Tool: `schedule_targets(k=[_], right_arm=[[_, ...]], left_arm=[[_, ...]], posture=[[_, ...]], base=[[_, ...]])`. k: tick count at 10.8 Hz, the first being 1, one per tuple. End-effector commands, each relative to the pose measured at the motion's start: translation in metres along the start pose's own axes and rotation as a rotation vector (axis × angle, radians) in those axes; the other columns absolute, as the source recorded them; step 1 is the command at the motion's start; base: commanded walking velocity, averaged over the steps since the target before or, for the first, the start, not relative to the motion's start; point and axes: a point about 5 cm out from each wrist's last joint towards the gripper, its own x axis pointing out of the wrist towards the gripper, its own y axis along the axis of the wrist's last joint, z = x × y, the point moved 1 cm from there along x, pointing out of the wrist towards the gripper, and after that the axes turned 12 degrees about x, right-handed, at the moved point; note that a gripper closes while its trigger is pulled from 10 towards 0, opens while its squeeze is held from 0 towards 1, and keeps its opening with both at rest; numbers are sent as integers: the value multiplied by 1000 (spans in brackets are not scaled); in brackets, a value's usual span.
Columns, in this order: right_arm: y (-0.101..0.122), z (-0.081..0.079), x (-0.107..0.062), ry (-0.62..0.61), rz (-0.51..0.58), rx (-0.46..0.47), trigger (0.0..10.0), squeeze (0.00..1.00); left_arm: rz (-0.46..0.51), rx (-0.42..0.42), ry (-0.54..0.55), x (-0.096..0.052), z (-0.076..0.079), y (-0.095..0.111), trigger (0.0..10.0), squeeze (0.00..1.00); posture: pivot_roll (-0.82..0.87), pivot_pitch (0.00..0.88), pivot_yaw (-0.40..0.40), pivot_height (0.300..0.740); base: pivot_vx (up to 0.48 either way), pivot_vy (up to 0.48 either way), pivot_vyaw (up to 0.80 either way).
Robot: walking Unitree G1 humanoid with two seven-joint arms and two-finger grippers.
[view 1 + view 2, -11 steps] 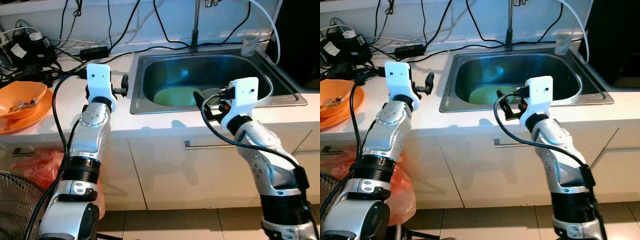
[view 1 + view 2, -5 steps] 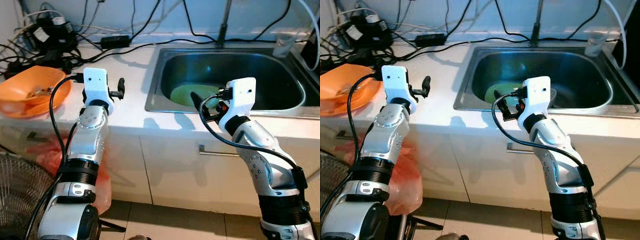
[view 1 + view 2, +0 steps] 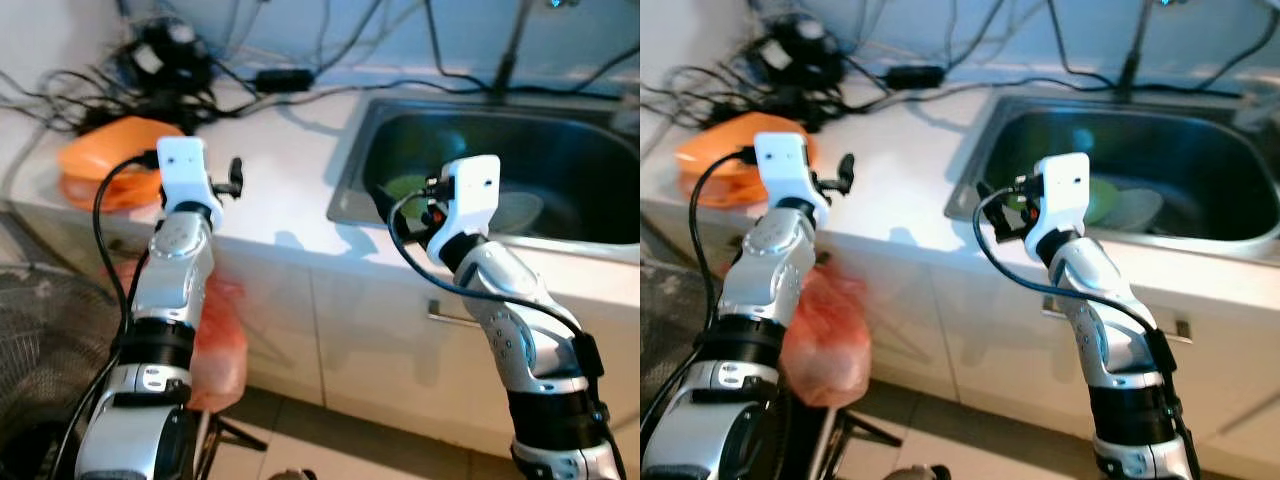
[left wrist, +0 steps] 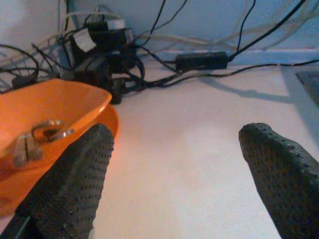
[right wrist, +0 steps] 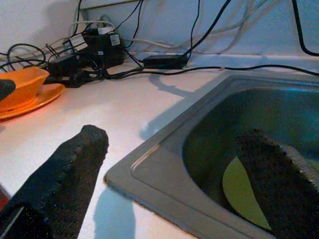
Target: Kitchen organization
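An orange bowl (image 4: 47, 107) with a small metal piece inside sits on an orange plate (image 3: 105, 185) at the left of the white counter (image 3: 290, 160). My left gripper (image 4: 174, 172) hovers open over the counter just right of the bowl, nothing between its fingers (image 4: 75, 184). My right gripper (image 5: 169, 169) is open above the sink's front left corner (image 5: 149, 162). A green plate (image 5: 244, 191) and a white plate (image 3: 1137, 208) lie in the steel sink (image 3: 500, 140).
Black power adapters and tangled cables (image 3: 175, 60) crowd the back of the counter. A tap (image 3: 510, 45) stands behind the sink. Below the counter are white cabinet doors with a handle (image 3: 455, 318), a red plastic bag (image 3: 218, 330) and a wire fan grille (image 3: 40, 340).
The camera has swung left and the scene has slid right: the orange bowl is nearer the middle, the sink runs off at the right. Both grippers stay open and raised.
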Motion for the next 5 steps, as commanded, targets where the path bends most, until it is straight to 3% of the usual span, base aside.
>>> schedule_targets(k=[1,5], right_arm=[[6,-2,2,3,16,-5,10000,0],[7,-4,-1,33,6,1,10000,0]], left_arm=[[-24,1,26,4,-4,1,10000,0],[-127,-28,139,9,-24,-16,10000,0]], posture=[[-2,0,94,740],[-6,0,84,740]], base=[[0,0,0],[0,0,0]])
